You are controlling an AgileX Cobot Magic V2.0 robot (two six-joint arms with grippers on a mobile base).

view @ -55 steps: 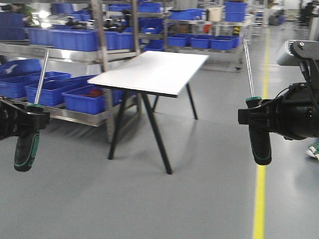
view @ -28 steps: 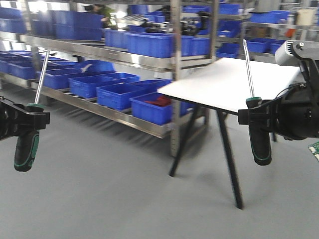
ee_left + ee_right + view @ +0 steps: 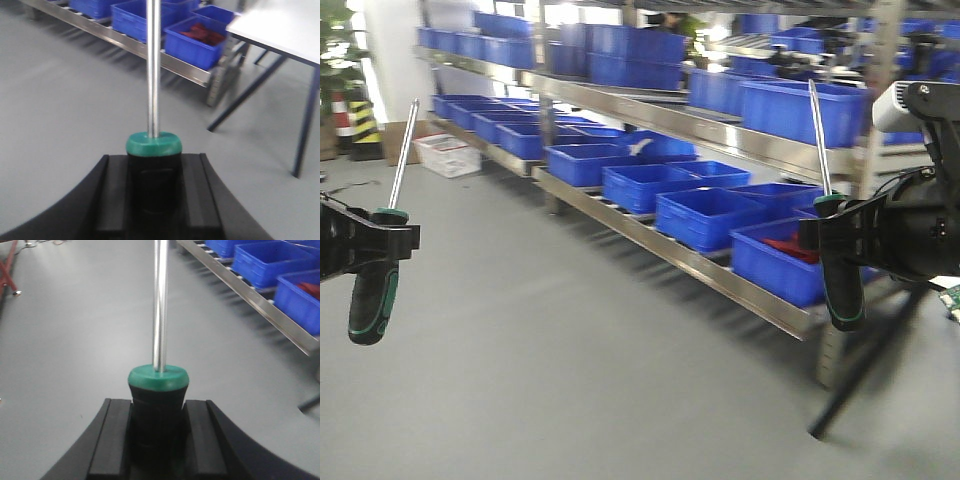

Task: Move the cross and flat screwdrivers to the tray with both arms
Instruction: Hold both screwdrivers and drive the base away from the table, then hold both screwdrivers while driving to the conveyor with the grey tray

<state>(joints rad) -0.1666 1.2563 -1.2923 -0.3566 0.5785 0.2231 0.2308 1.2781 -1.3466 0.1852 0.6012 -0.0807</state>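
The left end effector (image 3: pixel 388 238) is clenched on the left screwdriver (image 3: pixel 375 285), gripping the top of the black handle just under the green collar. That screwdriver is held in the air over the grey floor (image 3: pixel 570 390). Its long axis is near upright: the silver shaft points up, the tip leans slightly toward the robot's right, and the handle hangs below the grip.

The right end effector (image 3: pixel 832 235) is likewise clamped on the right screwdriver (image 3: pixel 842 290) at the neck of its handle. Its shaft also points up, with the tip leaning slightly toward the robot's left, so the two tips tilt a little toward each other. The two tools are well apart, one at each side of the front view.

In both wrist views a black finger presses each side of the handle, and the shaft runs straight away from the camera up the middle of the picture.

Beyond them, blue bins (image 3: pixel 705 215) sit in a row on a steel rack (image 3: pixel 720 272). The left wrist view also shows a white bench (image 3: pixel 285 25) beside a bin of red parts (image 3: pixel 200 42).
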